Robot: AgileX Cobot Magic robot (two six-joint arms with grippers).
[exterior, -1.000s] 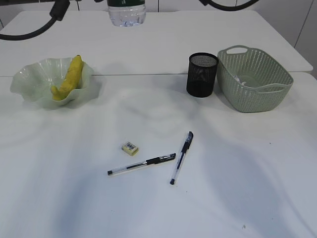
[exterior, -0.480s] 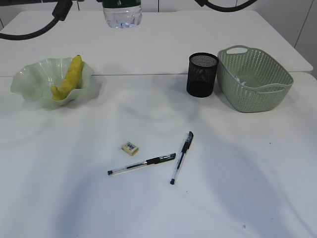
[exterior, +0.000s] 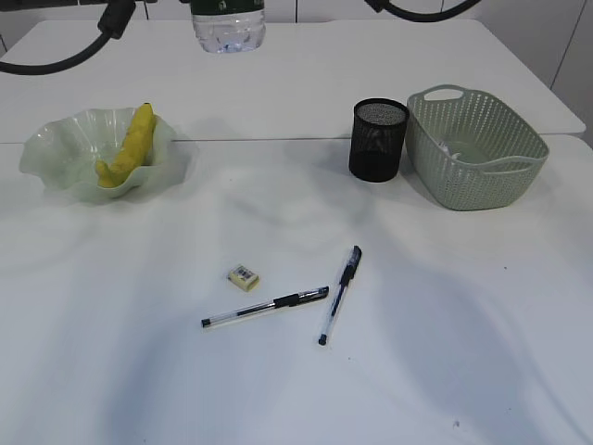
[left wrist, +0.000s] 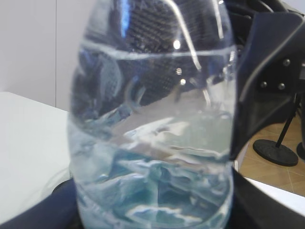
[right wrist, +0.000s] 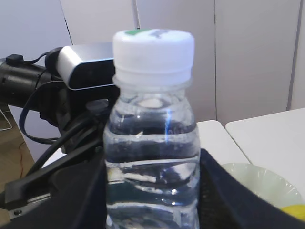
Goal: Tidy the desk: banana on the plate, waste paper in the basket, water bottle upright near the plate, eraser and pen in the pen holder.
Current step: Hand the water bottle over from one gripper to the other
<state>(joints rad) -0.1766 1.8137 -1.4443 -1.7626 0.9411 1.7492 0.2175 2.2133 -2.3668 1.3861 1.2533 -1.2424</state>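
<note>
A clear water bottle with a white cap hangs upright in the air above the back table, only its lower part showing in the exterior view. My right gripper is shut on the water bottle, its black fingers pressed on both sides. My left gripper flanks the bottle closely; whether it presses I cannot tell. The banana lies on the green plate. An eraser and two pens lie on the front table. Something pale, perhaps the waste paper, lies in the basket.
The black mesh pen holder stands just left of the basket at the back right. Arm cables hang over the back table's far left. A seam between two tables runs behind the plate.
The water bottle shifted a little left, then held still. Nothing on the table has moved.
</note>
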